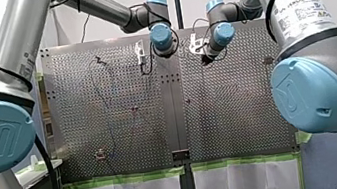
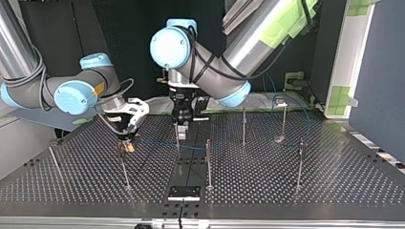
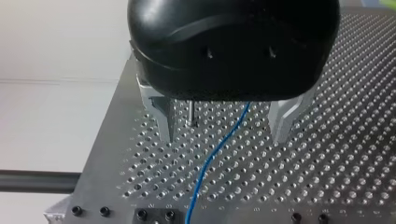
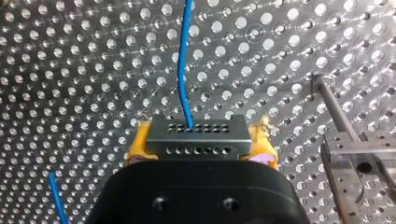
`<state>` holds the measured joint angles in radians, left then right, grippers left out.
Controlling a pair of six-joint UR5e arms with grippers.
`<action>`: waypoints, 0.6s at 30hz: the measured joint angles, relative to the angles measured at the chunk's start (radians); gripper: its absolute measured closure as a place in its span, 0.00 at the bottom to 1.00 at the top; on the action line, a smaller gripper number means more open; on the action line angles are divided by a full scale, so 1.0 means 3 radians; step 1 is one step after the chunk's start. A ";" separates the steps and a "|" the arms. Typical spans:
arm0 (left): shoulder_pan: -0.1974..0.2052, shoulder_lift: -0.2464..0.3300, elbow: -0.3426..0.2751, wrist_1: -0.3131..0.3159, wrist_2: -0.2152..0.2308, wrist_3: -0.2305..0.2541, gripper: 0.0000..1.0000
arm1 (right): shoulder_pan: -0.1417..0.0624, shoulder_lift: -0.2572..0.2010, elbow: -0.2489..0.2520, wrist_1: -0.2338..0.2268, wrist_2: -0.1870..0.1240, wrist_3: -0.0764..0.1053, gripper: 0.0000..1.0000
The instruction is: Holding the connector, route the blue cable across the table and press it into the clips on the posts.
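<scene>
My right tool (image 2: 127,144) pinches the connector (image 4: 196,138) squarely between its yellow pads (image 4: 138,148), and the blue cable (image 3: 210,163) leaves the connector's face and runs out over the bench (image 2: 286,191) toward the middle posts. My left tool (image 3: 224,135) hangs with its metal fingers (image 3: 167,122) spread; the cable passes loosely between them without being gripped, and a thin post (image 3: 191,114) stands just beside one finger. The step in hand looks to be seating this stretch of cable into that post's clip, though the clip itself is too small to make out. To do it well, the right tool should hold the connector firmly and draw only light tension, enough to straighten the run without tugging the wire at its root. The left tool should first bring the cable directly over the post top, then press straight down, since a sideways push would likely bend the slender post or let the cable slip past the clip. Closing the fingers lightly around the cable, not hard on it, would probably let it slide while it is guided.
</scene>
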<state>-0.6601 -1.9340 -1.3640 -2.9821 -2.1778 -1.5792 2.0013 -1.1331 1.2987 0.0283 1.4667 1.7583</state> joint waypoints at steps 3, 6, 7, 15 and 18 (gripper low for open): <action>0.0006 -0.0084 0.0084 0.0004 -0.0026 0.0012 0.00 | 0.0000 0.0000 0.0001 -0.0002 0.0000 0.0000 1.00; 0.0014 -0.0176 0.0176 0.0011 -0.0054 0.0028 0.00 | 0.0000 0.0001 0.0001 -0.0002 0.0000 0.0000 1.00; 0.0020 -0.0212 0.0212 0.0016 -0.0067 0.0031 0.00 | 0.0000 0.0002 0.0001 -0.0003 0.0000 -0.0001 1.00; 0.0118 -0.0302 0.0446 0.0132 -0.0089 0.0033 0.00 | 0.0000 0.0005 0.0000 -0.0003 0.0000 -0.0005 1.00; 0.0136 -0.0303 0.0530 0.0150 -0.0087 0.0033 0.00 | 0.0000 0.0005 0.0000 -0.0004 0.0001 -0.0005 1.00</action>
<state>-0.6191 -2.0250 -1.2051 -2.9370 -2.2039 -1.5691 2.0011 -1.1316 1.2987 0.0269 1.4671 1.7568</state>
